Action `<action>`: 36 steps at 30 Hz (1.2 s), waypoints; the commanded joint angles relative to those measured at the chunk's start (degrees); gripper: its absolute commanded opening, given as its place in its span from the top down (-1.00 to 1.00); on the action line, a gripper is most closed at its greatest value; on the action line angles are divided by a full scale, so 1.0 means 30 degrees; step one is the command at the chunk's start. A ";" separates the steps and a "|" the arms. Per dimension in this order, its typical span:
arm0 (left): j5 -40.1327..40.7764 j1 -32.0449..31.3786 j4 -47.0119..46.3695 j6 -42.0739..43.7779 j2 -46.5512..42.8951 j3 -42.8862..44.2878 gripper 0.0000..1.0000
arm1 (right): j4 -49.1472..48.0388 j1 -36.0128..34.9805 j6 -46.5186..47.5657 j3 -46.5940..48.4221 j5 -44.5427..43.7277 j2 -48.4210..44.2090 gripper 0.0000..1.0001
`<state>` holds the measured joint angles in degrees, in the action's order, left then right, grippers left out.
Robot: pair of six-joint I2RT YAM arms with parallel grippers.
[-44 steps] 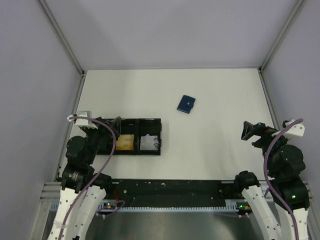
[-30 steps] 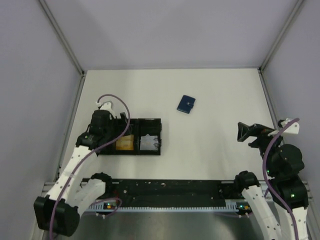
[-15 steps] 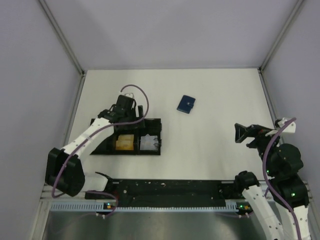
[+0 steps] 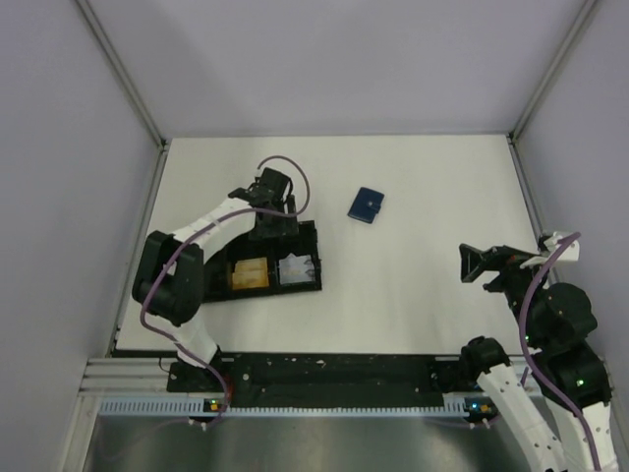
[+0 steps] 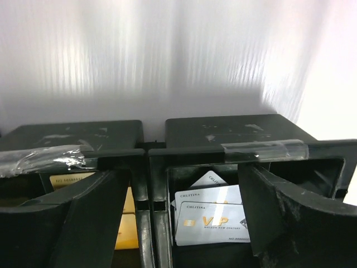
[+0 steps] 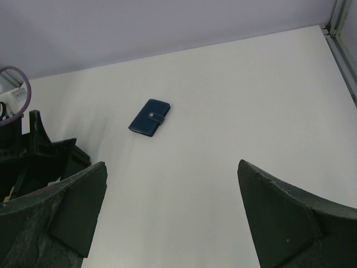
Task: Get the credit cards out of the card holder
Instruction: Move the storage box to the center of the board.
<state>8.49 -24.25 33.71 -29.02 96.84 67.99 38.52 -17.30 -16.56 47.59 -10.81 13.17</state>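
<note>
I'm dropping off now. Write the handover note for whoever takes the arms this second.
Left gripper part shut on the black tray's far edge.
Right gripper open, empty, hovering at the right.
Card holder snapped shut on the table beyond the tray, touched by neither.
Tray holds silver cards and tan cards.
Done: cannot tell; holder is shut.
Left: unsnap it, take out any cards.

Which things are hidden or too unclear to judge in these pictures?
Holder: shut in top and right wrist views; its contents are hidden.
Orange cards: left wrist view, mostly behind a finger and the tray wall.
White cards: left wrist view, small print too blurred to read.
Left gripper: top view, its fingers blend into the black tray.
</note>
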 commanded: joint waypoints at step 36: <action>-0.5845 -0.3049 -0.5320 0.1527 0.6242 1.1523 -0.68 | -0.0858 -0.1352 0.0509 -0.0513 -0.0383 -0.0112 -0.97</action>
<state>-3.75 -33.36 21.93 -24.49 110.74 98.02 38.30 -20.62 -16.23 46.85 -13.45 13.10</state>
